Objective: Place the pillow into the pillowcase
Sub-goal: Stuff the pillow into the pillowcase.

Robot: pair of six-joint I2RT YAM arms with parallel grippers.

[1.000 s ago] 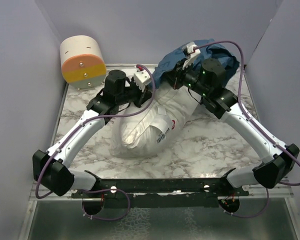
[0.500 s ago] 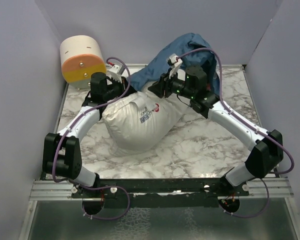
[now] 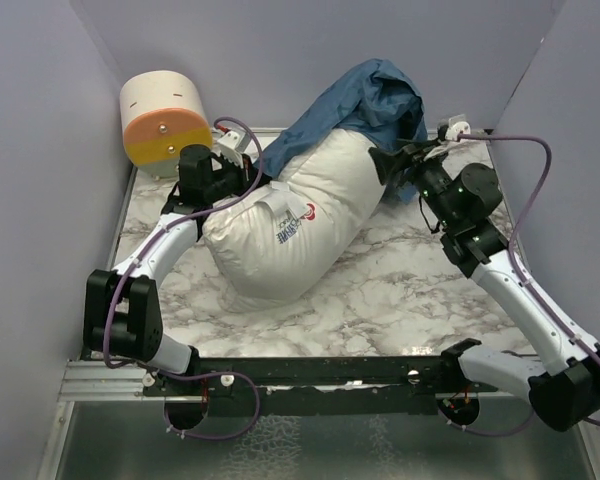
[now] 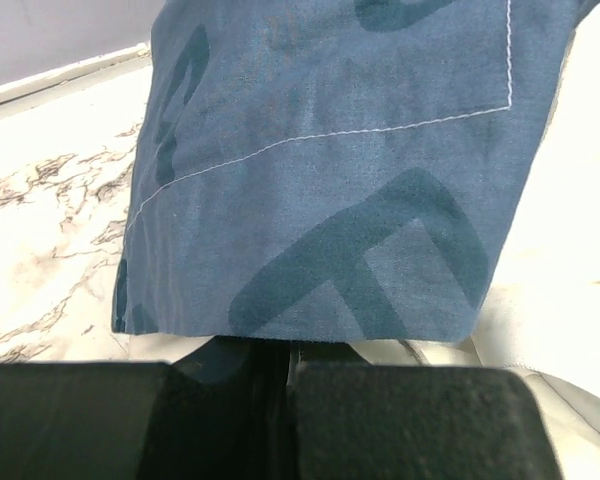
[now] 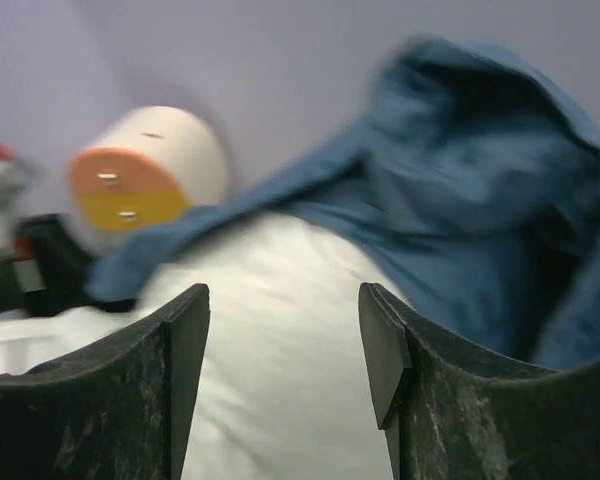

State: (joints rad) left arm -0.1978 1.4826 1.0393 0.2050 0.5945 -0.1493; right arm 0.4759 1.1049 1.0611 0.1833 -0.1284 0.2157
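Cream and orange, a drum-shaped container sits at ten o'clock on the marble table, close to the back wall. Just toward the centre from it, the left gripper is pressed together on a hem of the pillowcase. The left wrist view shows that dark blue cloth, with darker letter shapes and a stitched seam, pinched between the closed jaws and spreading upward from them.

From this grip a narrow band of blue runs along the pillow's edge toward one o'clock, where the rest of the sack is heaped high against the back wall. The pillow lies slantwise across the middle of the table, from seven o'clock to one o'clock. Its printed label faces up, its near end is bare, and its far end is covered by the blue fabric.

At two o'clock the right gripper stands just beside the pillow's flank, jaws apart and holding nothing. Its own camera shows the white cushion and blurred blue cloth beyond the gap.
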